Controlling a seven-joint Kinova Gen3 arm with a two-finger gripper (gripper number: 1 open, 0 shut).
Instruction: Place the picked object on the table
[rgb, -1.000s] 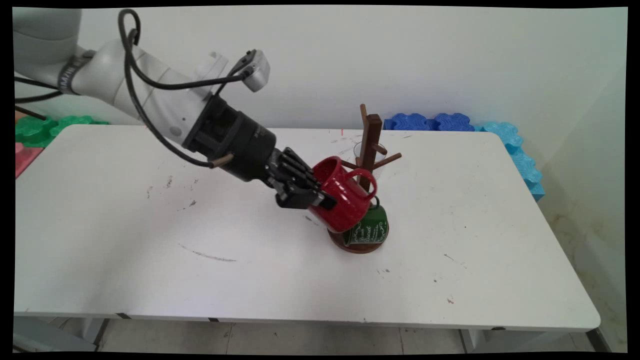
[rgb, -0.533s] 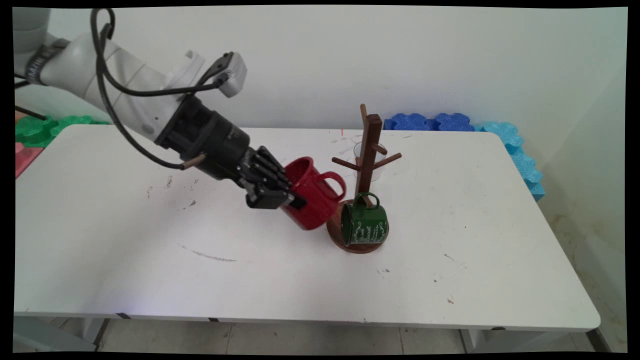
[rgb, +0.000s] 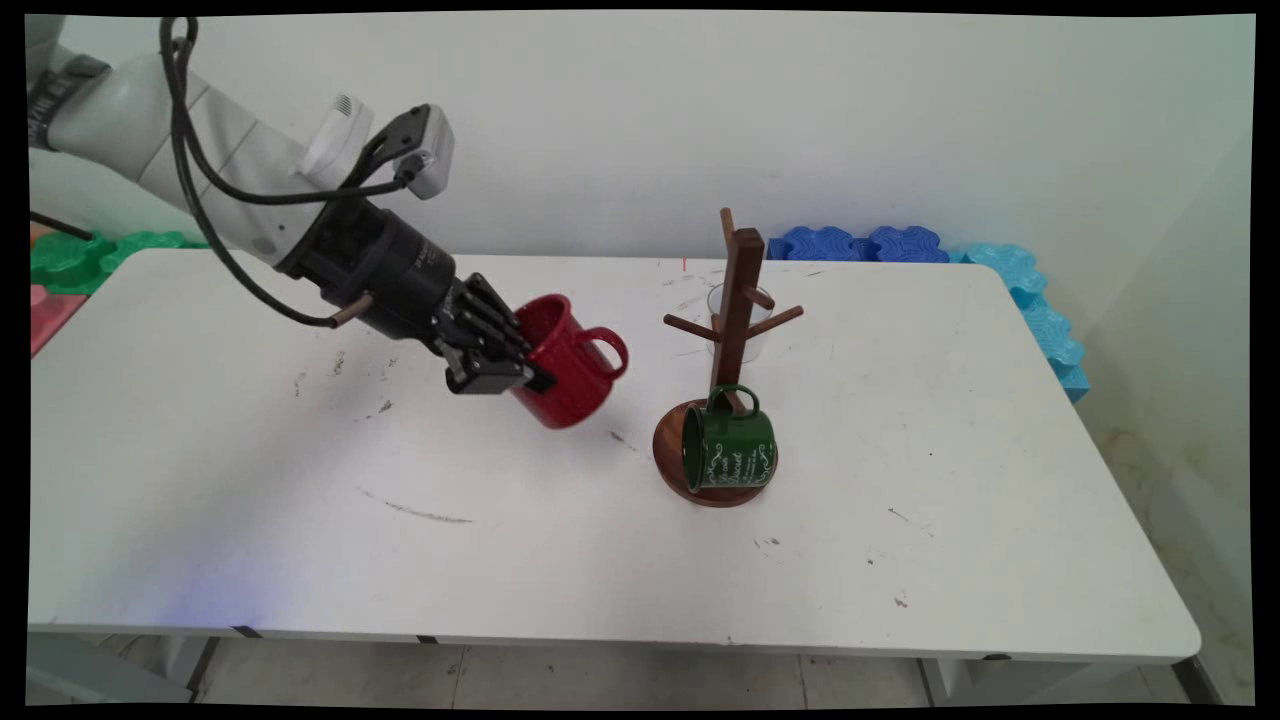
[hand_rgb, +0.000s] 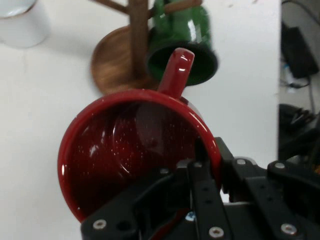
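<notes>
Left of centre in the main view, the hand (rgb: 520, 372) is closed on the rim of a red mug (rgb: 565, 362), held tilted above the desk (rgb: 300, 520). Right of it stands a wooden mug tree (rgb: 735, 330) with a green mug (rgb: 732, 448) hanging low.

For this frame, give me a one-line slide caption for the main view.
Gripper holds a red mug by its rim above the table, left of a wooden mug tree bearing a green mug.

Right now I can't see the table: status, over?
Gripper shut on red mug, held tilted above table. Green mug hangs on rack. White cup behind rack.
</notes>
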